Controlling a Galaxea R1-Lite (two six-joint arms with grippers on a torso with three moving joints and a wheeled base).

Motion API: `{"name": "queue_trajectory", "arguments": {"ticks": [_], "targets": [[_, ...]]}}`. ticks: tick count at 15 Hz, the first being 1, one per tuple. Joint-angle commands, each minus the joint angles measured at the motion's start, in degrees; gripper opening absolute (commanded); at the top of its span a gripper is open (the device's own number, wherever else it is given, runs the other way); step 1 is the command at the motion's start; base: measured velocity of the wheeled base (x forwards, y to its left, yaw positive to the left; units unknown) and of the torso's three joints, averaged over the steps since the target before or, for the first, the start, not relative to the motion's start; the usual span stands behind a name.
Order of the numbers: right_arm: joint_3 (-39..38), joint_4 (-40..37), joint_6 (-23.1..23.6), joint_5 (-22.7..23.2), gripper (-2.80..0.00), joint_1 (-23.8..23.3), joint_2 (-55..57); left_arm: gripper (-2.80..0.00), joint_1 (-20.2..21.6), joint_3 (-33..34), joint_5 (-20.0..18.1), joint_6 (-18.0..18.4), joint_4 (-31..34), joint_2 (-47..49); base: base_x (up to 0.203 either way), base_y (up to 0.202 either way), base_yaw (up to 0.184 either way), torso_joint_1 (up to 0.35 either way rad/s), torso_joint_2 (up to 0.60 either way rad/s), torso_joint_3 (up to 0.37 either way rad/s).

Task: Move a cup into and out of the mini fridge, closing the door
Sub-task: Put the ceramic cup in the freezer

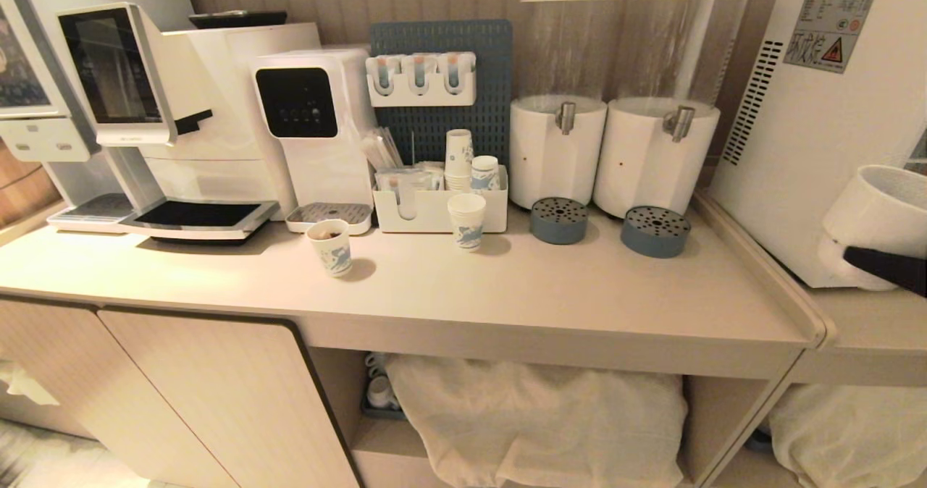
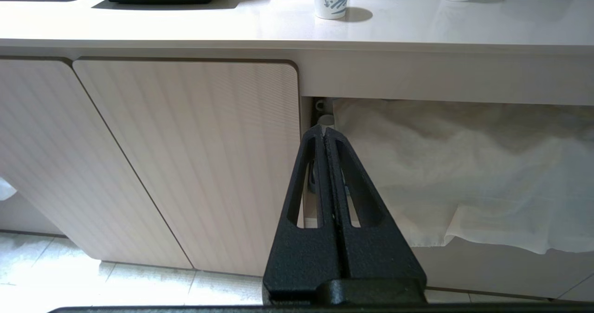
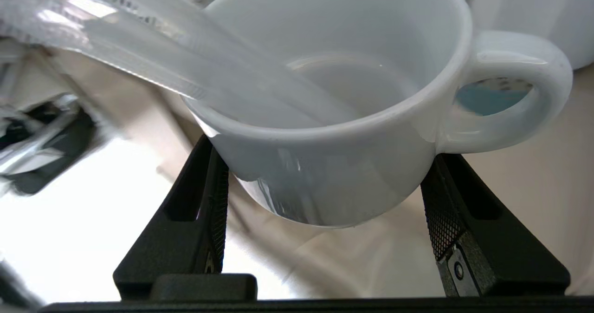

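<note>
Cup (image 3: 325, 132) clamped in right gripper (image 3: 325, 192), held off the counter beside the mini fridge (image 1: 818, 111).

Seen in right wrist view: squat white mug gripped across its body between both black fingers (image 3: 209, 201), loop handle out to one side, clear plastic sticks leaning in the bowl, interior glossy. Seen in head view only: same mug at far right edge, in front of the fridge's vented side wall with its warning sticker; fridge door not in frame. On the counter (image 1: 507, 292): two printed paper cups (image 1: 467, 220) standing apart, the left one holding something dark; more cups stacked in a white organiser (image 1: 434, 216); two clear-cylinder dispensers (image 1: 558, 90), contents unclear. Left wrist view alone: left gripper (image 2: 324, 129) pressed together, holding nothing, hanging low before the cabinet doors (image 2: 185, 164) and a white cloth (image 2: 464, 173) under the counter.
</note>
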State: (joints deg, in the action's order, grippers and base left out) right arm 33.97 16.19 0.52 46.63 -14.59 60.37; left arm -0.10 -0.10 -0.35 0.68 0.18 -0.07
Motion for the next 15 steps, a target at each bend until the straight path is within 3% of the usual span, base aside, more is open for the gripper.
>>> {"name": "queue_trajectory", "arguments": {"ticks": [1, 8, 15], "targets": [[-0.62, -6.48, 0.01, 1.79, -2.80, -1.73, -11.42, -2.80, 0.01, 0.01, 0.00, 0.02, -0.01, 0.07, 0.000, 0.000, 0.000, 0.000, 0.00, 0.000], [-0.64, -23.74, 0.52, 7.94, -2.80, -2.24, -24.18, -2.80, 0.01, 0.01, -0.08, 0.36, -0.01, 0.07, 0.000, 0.000, 0.000, 0.000, 0.00, 0.000], [0.31, -24.01, -0.07, 11.66, -2.80, -2.10, -24.70, -2.80, 0.01, 0.01, -0.06, 0.37, -0.01, 0.07, 0.000, 0.000, 0.000, 0.000, 0.00, 0.000]]}}
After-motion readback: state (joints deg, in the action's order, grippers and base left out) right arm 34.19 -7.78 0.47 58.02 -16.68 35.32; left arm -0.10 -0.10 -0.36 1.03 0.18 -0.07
